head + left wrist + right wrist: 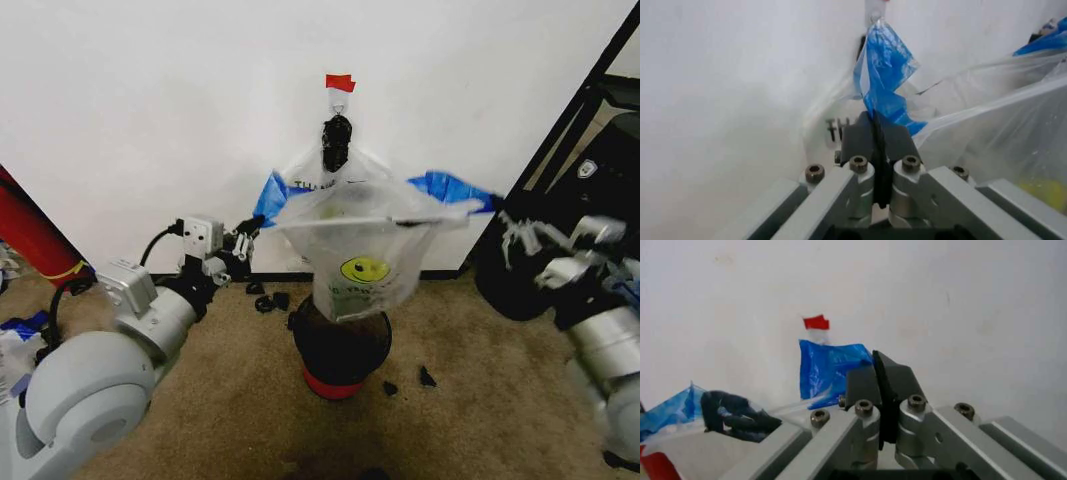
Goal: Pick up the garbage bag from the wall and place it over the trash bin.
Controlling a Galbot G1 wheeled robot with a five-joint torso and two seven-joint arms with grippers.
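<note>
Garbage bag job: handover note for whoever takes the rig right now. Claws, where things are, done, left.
Left claw: shut on the garbage bag's left blue handle tip, near the wall.
Right claw: shut on the right blue tip; its wrist view shows fingers closed over blue plastic.
Bag: off the hook, stretched open between both claws, bottom hanging above the trash bin.
A second clear bag and a black bundle hang from the hook.
Done: pickup, mouth opened.
Left: lower the bag and fit its mouth over the bin rim.

Tan carpet (480, 400), black baseboard (270, 277)
</note>
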